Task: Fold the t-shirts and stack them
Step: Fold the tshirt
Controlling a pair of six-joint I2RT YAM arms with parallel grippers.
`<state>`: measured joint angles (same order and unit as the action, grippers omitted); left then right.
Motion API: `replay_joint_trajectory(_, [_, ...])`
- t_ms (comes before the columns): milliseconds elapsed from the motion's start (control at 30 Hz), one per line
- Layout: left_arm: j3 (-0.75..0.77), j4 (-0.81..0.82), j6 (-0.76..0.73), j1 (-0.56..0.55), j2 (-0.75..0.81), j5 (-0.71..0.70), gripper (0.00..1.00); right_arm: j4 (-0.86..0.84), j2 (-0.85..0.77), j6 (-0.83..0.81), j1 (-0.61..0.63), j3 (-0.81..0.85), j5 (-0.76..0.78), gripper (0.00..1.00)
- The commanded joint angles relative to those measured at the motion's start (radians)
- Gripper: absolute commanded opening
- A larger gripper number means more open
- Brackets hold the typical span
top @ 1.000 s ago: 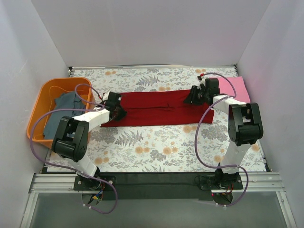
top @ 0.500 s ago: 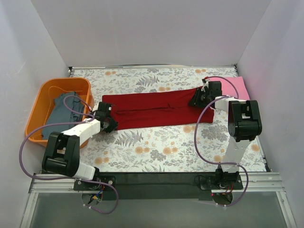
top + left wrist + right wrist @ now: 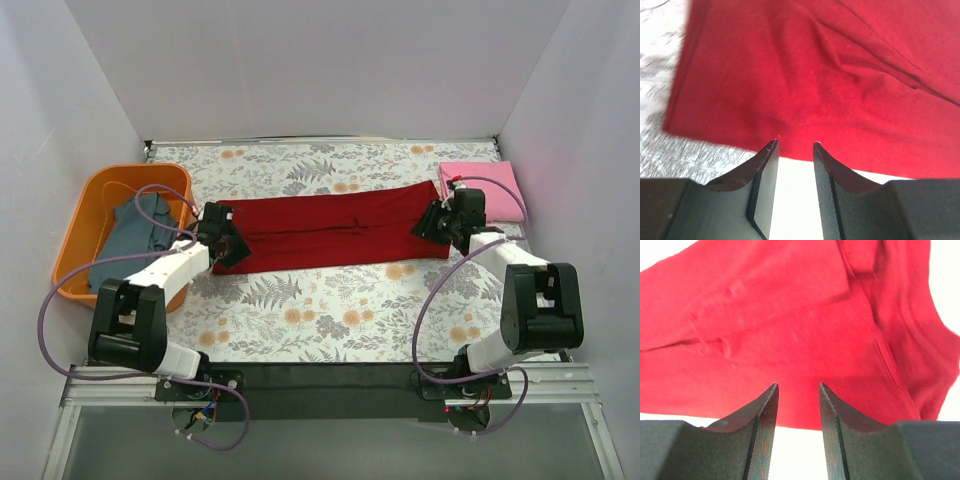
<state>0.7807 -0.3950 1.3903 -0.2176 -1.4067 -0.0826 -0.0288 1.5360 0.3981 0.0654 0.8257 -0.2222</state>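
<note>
Item 1. Floral tablecloth (image 3: 330,310): covers the whole table; everything else I list sits on it.

Item 2. Dark red t-shirt (image 3: 320,230): folded into a long band running left to right across the middle of the table. It lies nearer the far edge than the near edge, and its right end is slightly farther back than its left. Soft creases run along its length.

Item 3. Orange plastic basket (image 3: 138,169): at the left edge of the table, close to the red band's left end.

Item 4. Grey-blue t-shirt (image 3: 125,245): crumpled inside the basket, with one fold draped towards the basket's right wall.

Item 5. Pink t-shirt (image 3: 490,185): folded flat in the far right corner of the table, just beside the right end of the red shirt.

Item 6. Left gripper (image 3: 228,245): at the left end of the red shirt, on its near hem. My wrist view shows the two fingers apart, with their tips at the cloth's edge. Bare tablecloth shows in the gap and nothing is pinched.

Item 7. Right gripper (image 3: 432,222): at the right end of the red shirt, between it and the pink one. Its fingers are likewise apart, tips at the near hem, with nothing between them.
</note>
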Motion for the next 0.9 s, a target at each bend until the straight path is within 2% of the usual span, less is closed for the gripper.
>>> replay_joint_trajectory(0, [0.058, -0.005, -0.085, 0.004, -0.057, 0.044, 0.33, 0.027, -0.071, 0.027, -0.003, -0.080, 0.083, 0.39])
replay_joint_trajectory(200, [0.065, -0.008, -0.057, -0.002, -0.176, 0.116, 0.33, 0.055, -0.014, 0.022, -0.003, -0.082, 0.095, 0.39])
replay_joint_trajectory(433, [0.037, -0.024, -0.010, -0.012, -0.247, 0.207, 0.33, 0.040, 0.215, -0.036, 0.001, 0.065, 0.152, 0.39])
replay_joint_trajectory(667, [0.017, -0.024, 0.114, -0.040, -0.232, 0.299, 0.32, 0.062, 0.522, -0.142, -0.004, 0.453, 0.097, 0.39])
replay_joint_trajectory(767, [-0.024, -0.022, 0.217, -0.115, -0.155, 0.296, 0.31, 0.185, 0.630, -0.172, -0.003, 0.715, 0.076, 0.39])
replay_joint_trajectory(867, [-0.098, -0.005, 0.307, -0.175, -0.091, 0.291, 0.31, 0.213, 0.685, -0.218, -0.003, 0.811, 0.080, 0.39])
